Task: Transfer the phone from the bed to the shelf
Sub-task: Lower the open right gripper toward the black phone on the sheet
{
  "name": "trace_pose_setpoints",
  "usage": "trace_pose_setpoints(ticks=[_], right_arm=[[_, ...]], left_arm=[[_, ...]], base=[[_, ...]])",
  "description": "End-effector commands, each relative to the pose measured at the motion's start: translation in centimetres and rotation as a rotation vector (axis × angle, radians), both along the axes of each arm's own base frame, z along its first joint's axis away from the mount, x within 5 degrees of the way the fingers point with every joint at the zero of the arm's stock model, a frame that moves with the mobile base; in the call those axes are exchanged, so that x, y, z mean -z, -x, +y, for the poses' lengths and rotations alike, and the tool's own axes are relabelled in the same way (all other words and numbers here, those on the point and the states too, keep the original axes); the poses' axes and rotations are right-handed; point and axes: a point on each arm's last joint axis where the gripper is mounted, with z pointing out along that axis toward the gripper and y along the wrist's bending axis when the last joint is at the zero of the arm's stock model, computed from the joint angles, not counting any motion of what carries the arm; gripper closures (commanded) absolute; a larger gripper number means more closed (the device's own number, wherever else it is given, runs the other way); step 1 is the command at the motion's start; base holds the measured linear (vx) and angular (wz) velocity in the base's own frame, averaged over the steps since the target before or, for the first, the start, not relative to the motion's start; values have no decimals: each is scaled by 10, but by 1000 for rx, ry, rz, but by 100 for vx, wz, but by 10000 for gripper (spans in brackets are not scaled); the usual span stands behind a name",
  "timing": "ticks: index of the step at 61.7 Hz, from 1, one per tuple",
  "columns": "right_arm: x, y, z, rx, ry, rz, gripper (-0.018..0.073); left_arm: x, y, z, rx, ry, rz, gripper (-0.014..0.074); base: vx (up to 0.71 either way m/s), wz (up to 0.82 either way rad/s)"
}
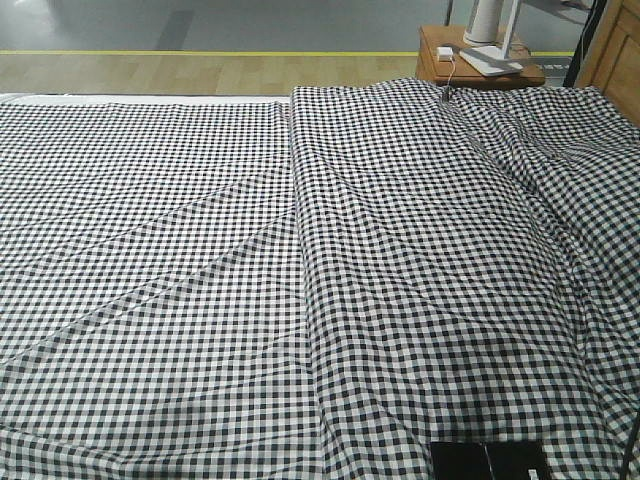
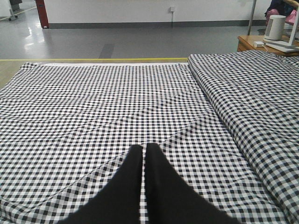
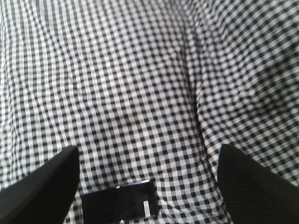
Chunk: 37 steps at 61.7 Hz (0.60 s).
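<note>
- A white wall runs across the far side of the room. A dark skirting strip lines its foot and a small socket is set in it.
- The floor is grey and glossy, with pale reflections of light at the far left and a darker rectangular patch on it.
- A yellow line borders the grey floor. A strip of pale wood-look flooring lies between that line and the far edge of the bed.
- A reddish-brown bedside table stands at the bed's far right corner, bearing a white cylinder and a flat white base.
- A light wooden panel rises just beside the table.
- A red object stands by the wall, far left.
</note>
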Motion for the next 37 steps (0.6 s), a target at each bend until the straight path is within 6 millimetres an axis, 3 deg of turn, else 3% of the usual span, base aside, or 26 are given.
trace_pose_setpoints(ticks=[1,24,37], right_arm=[[-1,-10,-15,-18,16,-50,-4],[99,-32,-70,-62,-80,178,-4],[159,-35,-79,-141,-233,281,-4]], left_arm=[[-6,-1,1,-5,8,-74,596],[-6,-1,1,-5,8,-74,596],[-6,-1,1,-5,8,-74,596]], base=[[0,0],[0,0],[0,0]])
